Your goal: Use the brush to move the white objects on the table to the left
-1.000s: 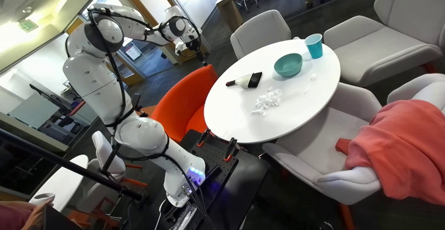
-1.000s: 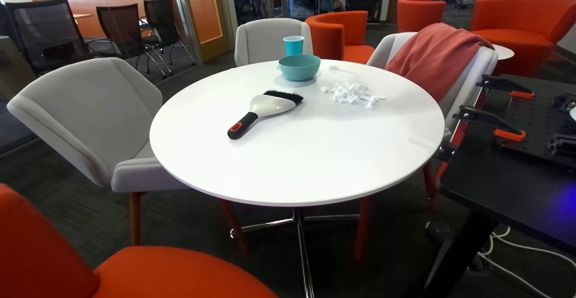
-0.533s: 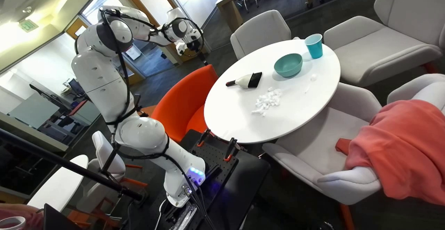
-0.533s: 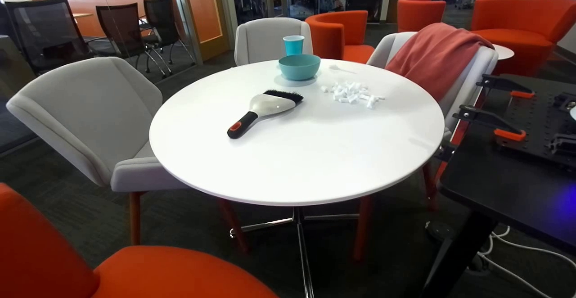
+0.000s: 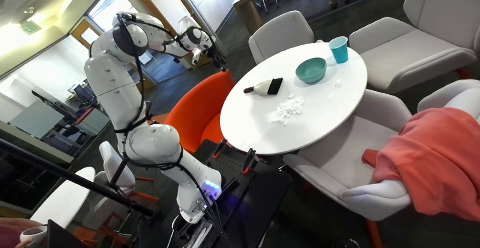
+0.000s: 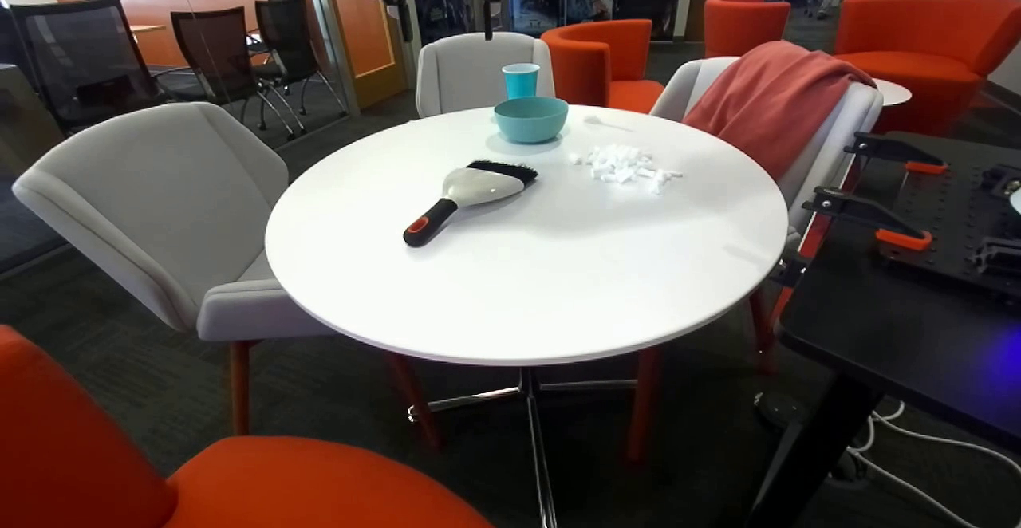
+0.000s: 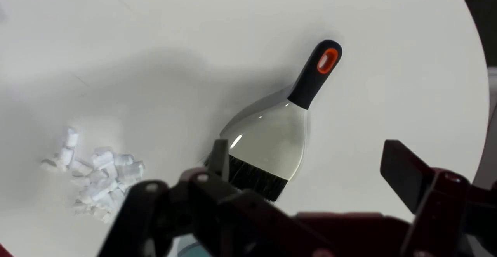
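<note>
The brush [image 6: 482, 185] has a pale white body, black bristles and a black handle with an orange-rimmed hole. It lies flat on the round white table [image 6: 518, 289], and shows also in an exterior view [image 5: 264, 87] and the wrist view [image 7: 271, 140]. The white objects [image 6: 626, 165] are a loose pile of small bits beside it, also in an exterior view [image 5: 288, 109] and the wrist view [image 7: 103, 183]. My gripper [image 7: 304, 148] is open and empty, high above the table. One finger overlaps the bristles in the wrist view. It hangs at the top of an exterior view [image 6: 447, 33].
A teal bowl [image 6: 530, 119] and a blue cup [image 6: 520, 80] stand on the table beyond the brush. A faint white spoon-like item [image 6: 608, 124] lies near the bowl. An orange chair [image 5: 202, 105] and grey chairs [image 5: 281, 34] surround the table.
My gripper has come down into an exterior view from above its top edge, and the arm has shifted. The brush and white objects have not moved.
</note>
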Available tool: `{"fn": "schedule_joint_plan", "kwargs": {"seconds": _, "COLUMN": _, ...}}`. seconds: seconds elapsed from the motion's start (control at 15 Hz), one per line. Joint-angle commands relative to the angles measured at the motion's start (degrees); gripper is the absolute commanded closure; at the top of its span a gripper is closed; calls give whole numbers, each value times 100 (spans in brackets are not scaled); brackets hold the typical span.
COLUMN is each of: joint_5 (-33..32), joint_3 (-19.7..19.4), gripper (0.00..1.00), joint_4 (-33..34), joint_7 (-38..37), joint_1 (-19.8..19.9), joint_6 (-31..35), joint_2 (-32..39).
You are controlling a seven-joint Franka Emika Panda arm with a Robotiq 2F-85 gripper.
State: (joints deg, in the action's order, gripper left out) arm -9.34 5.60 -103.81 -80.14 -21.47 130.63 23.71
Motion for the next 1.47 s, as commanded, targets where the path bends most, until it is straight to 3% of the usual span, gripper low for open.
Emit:
{"fn": "schedule_joint_plan", "kwargs": {"seconds": 0.0, "joint_5": -682, "joint_3": -409, "gripper": 0, "joint_4": 684, "joint_7": -1544, "joint_1": -549, "joint_6": -106, "joint_2": 698}}
{"fn": "schedule_joint_plan", "kwargs": {"seconds": 0.33, "joint_5": -1270, "joint_3": -817, "gripper": 0, "joint_4": 1506, "joint_7": -2932, "joint_1": -850, "joint_6": -319, "joint_2": 1705}}
{"fn": "schedule_joint_plan", "kwargs": {"seconds": 0.53, "joint_5": -1292, "joint_3": -781, "gripper": 0, "joint_4": 1836, "joint_7": -2787, "joint_1": -771, "joint_6": -144, "joint_2": 2157}}
{"fn": "schedule_joint_plan", "kwargs": {"seconds": 0.6, "joint_5": -1401, "joint_3": -748, "gripper": 0, "joint_4": 1819, "joint_7": -2513, "joint_1": -774, "joint_6": 8, "joint_2": 2180}}
{"fn": "schedule_joint_plan", "kwargs": {"seconds": 0.67, "joint_5": -1265, "joint_3": -769, "gripper": 0, "joint_4": 1571, "joint_7": -2704, "joint_1": -762, "joint_6": -48, "joint_2": 2027}}
{"fn": "schedule_joint_plan", "kwargs": {"seconds": 1.0, "joint_5": -1300, "joint_3": -772, "gripper": 0, "joint_4": 1775, "joint_7": -2575, "joint_1": -798, "joint_6": -14, "joint_2": 2200}}
{"fn": "schedule_joint_plan", "kwargs": {"seconds": 1.4, "joint_5": -1462, "joint_3": -1113, "gripper": 0, "joint_4": 2372, "joint_7": -3722, "joint_1": -1303, "joint_6": -799, "joint_2": 2740}}
